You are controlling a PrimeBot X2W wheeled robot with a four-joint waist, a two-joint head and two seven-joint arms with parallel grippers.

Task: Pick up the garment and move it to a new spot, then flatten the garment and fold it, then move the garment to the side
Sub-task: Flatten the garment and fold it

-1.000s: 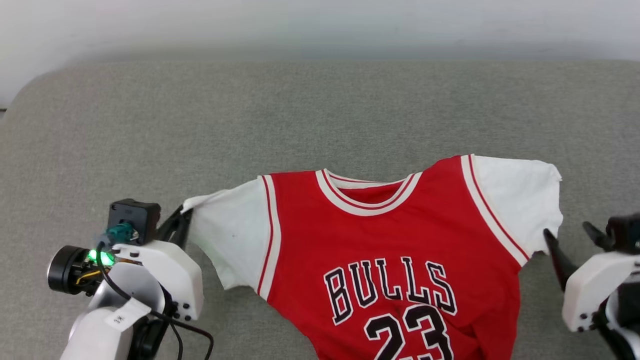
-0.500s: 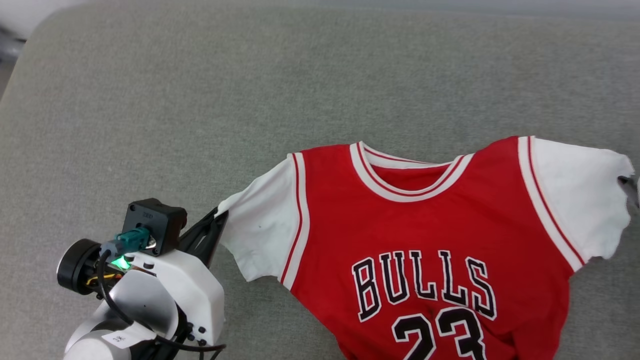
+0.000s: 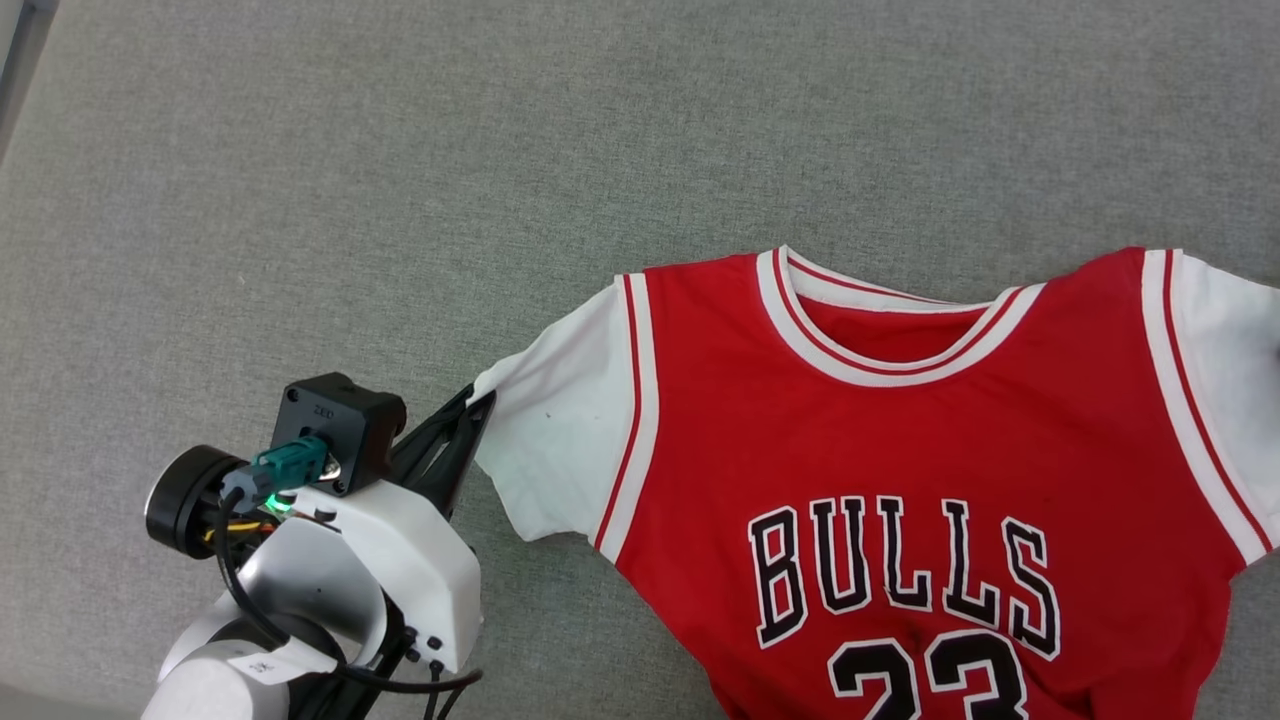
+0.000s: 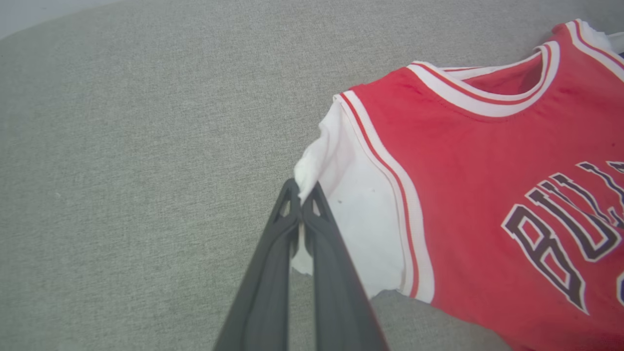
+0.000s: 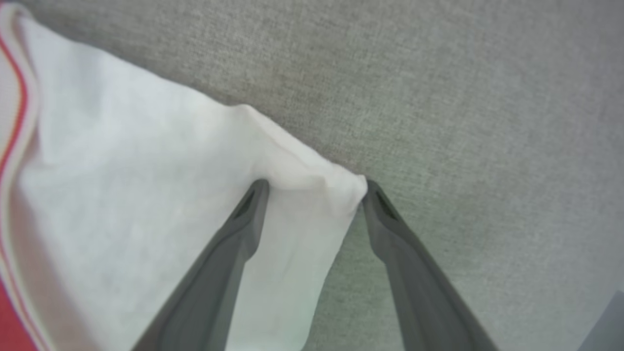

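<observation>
The garment (image 3: 900, 430), a red jersey with white sleeves, striped trim and black "BULLS 23" lettering, lies face up and spread on the grey surface, its right sleeve and hem cut off by the head view's edges. My left gripper (image 3: 478, 402) is shut on the outer corner of the left white sleeve (image 4: 351, 209). The left wrist view shows that corner pinched between the closed fingertips of my left gripper (image 4: 302, 192). In the right wrist view my right gripper (image 5: 314, 187) is open, one finger resting on the other white sleeve (image 5: 146, 170) and the other just outside its corner.
The grey woven surface (image 3: 400, 200) stretches wide to the left of the jersey and beyond it. Its left edge (image 3: 20, 60) shows at the head view's top left corner. A bluish-grey patch (image 5: 604, 326) sits at the lower right corner of the right wrist view.
The head camera has tilted down and swung left, shifting the whole picture. My right gripper has moved from below the right sleeve to that sleeve's outer corner. The left gripper still holds its sleeve.
</observation>
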